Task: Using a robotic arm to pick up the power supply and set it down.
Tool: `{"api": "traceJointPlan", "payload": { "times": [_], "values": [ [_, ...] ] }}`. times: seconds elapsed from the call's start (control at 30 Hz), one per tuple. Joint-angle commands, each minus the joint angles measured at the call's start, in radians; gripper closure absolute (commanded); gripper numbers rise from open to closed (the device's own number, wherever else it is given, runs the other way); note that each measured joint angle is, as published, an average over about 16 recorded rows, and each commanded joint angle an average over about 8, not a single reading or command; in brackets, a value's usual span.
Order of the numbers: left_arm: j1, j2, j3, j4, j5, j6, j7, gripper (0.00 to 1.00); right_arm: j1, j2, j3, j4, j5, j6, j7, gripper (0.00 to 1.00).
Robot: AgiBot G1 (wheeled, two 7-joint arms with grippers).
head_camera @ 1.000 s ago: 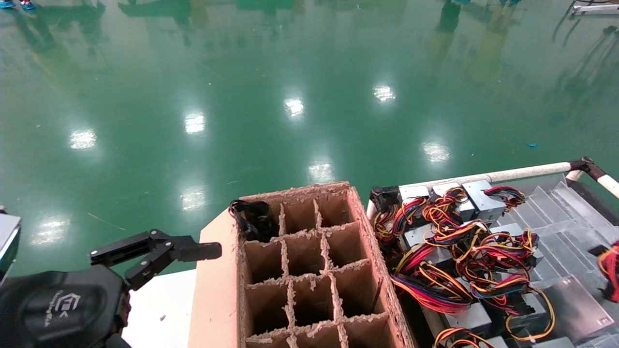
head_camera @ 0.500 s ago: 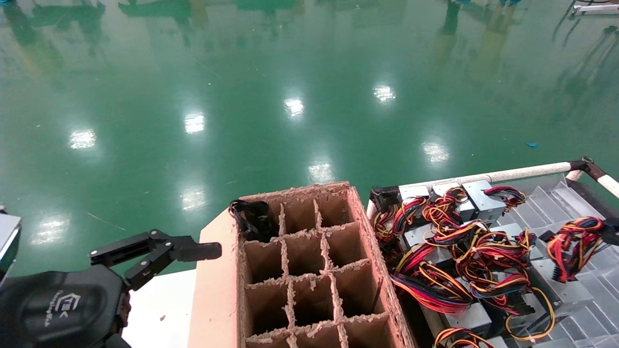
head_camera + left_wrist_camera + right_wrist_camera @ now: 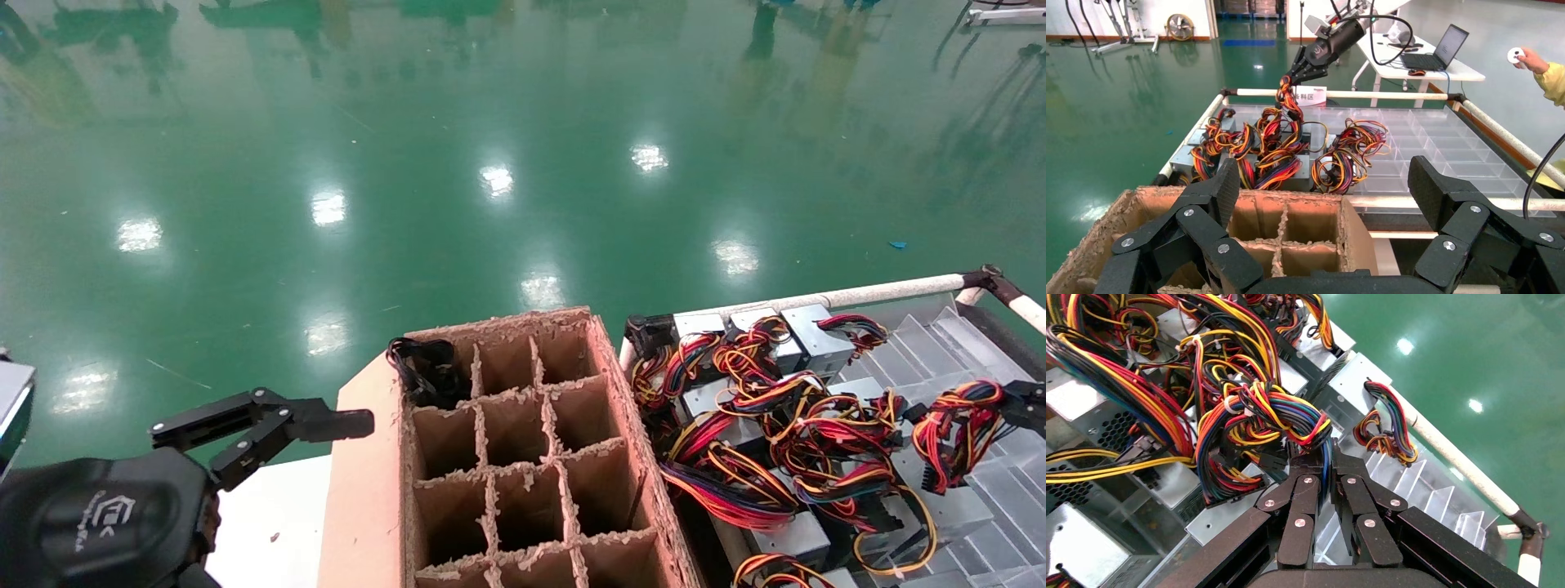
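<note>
Power supply (image 3: 948,506): grey box at the right of the clear tray (image 3: 972,343), its coiled wire bundle (image 3: 952,429) lifted above it. In the right wrist view, bundle (image 3: 1272,419) pinched between the fingers (image 3: 1306,496) of the right hand (image 3: 1326,454), jaws narrow and clamped on the wires. In the head view, only the tip of the right hand (image 3: 1021,404) seen at the far right edge, touching the bundle. Whether the box rests on the tray or hangs clear of it: cannot tell.

Just left of it, other grey boxes (image 3: 805,335) in the same tray under loose sprawling wires (image 3: 768,425), red, orange, yellow and black. White rail (image 3: 858,292) along the tray's far edge.

Left of the tray, cardboard box (image 3: 523,457) split by dividers into open cells; black cable coil (image 3: 421,371) in the far left cell.

Left hand (image 3: 270,437) near the bottom left, well apart from the tray, hovering beside the cardboard box over a white worktop (image 3: 278,514), fingers (image 3: 1211,196) spread wide and holding nothing. Green glossy floor (image 3: 490,147) beyond.
</note>
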Motion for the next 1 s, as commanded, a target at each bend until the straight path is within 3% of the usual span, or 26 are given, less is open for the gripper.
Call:
{"api": "traceJointPlan", "payload": {
  "times": [0.03,0.13,0.23,1.0],
  "values": [
    [0.0,0.0,0.0,0.0,0.0,0.0,0.0,0.0,0.007,0.0,-0.006,0.001,-0.009,-0.008,0.007,0.46],
    [0.0,0.0,0.0,0.0,0.0,0.0,0.0,0.0,0.011,0.001,-0.009,-0.004,-0.012,-0.009,0.012,0.18],
    [0.0,0.0,0.0,0.0,0.0,0.0,0.0,0.0,0.012,0.001,-0.009,-0.01,-0.013,-0.009,0.015,0.0],
    [0.0,0.0,0.0,0.0,0.0,0.0,0.0,0.0,0.011,0.002,-0.009,-0.008,-0.014,-0.008,0.013,0.0]
  ]
}}
